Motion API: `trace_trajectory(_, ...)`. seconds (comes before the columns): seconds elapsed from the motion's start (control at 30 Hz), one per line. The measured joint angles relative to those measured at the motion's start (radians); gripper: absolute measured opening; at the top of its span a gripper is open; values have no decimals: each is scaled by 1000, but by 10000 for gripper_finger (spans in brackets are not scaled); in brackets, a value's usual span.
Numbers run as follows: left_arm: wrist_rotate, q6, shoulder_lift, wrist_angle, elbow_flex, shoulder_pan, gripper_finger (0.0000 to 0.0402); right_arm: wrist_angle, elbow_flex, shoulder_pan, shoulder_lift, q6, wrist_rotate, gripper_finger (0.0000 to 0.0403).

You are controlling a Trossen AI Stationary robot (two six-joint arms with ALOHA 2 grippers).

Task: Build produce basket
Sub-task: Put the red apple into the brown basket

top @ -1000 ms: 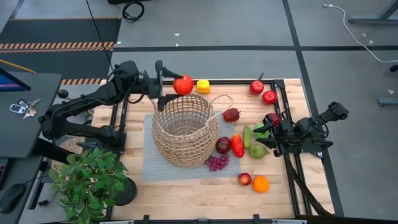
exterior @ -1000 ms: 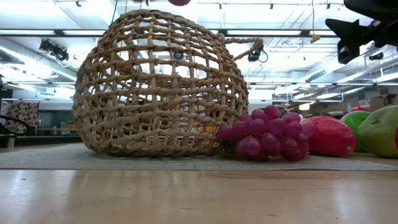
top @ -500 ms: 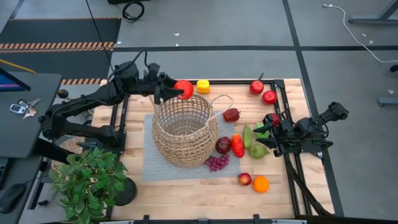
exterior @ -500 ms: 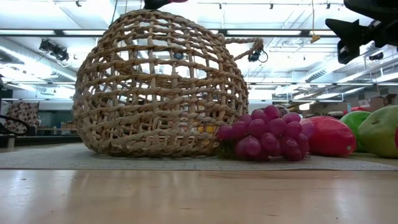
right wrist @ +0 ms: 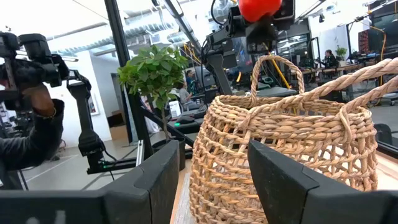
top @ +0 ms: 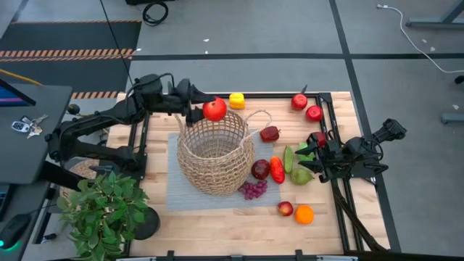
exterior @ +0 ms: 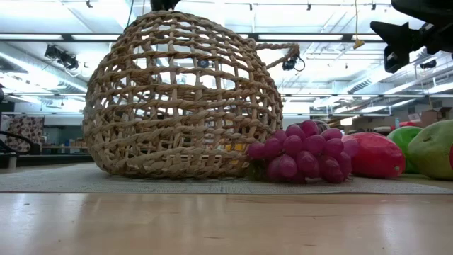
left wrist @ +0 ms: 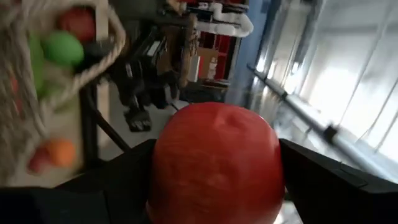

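Note:
The wicker basket stands upright on a grey mat at mid-table. My left gripper reaches in level from the table's left and is shut on a red apple above the basket's far rim. Most other produce lies on the table to the right of the basket: purple grapes, a red chili, green pears, an orange. My right gripper waits at the table's right edge, its fingers slightly apart and holding nothing. My left gripper pinches the red apple's two opposite sides between its two fingers. The fingers come in level from the table's left. The apple is lifted clear, above the basket's far rim.
A potted green plant stands at the near left corner. A yellow pepper lies behind the basket, and red apples lie at the far right. Bare wood shows along the near edge. A black frame rail borders the right side.
My left gripper has rolled about the line it points along, turning the apple with it. It has stayed above the basket's far rim. The apple remains held and clear. My right arm has kept still.

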Motion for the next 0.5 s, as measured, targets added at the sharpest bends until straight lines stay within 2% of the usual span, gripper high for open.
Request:
trace_trajectory(0.33, 0, -544, 0, 1, 0, 1, 327, 0, 0, 0, 0, 0, 0, 197)
trace_trajectory(0.4, 1, -582, 0, 1, 0, 3, 327, 0, 0, 0, 0, 0, 0, 197)
trace_trajectory(0.5, -1, -558, 0, 1, 0, 3, 327, 0, 0, 0, 0, 0, 0, 197)
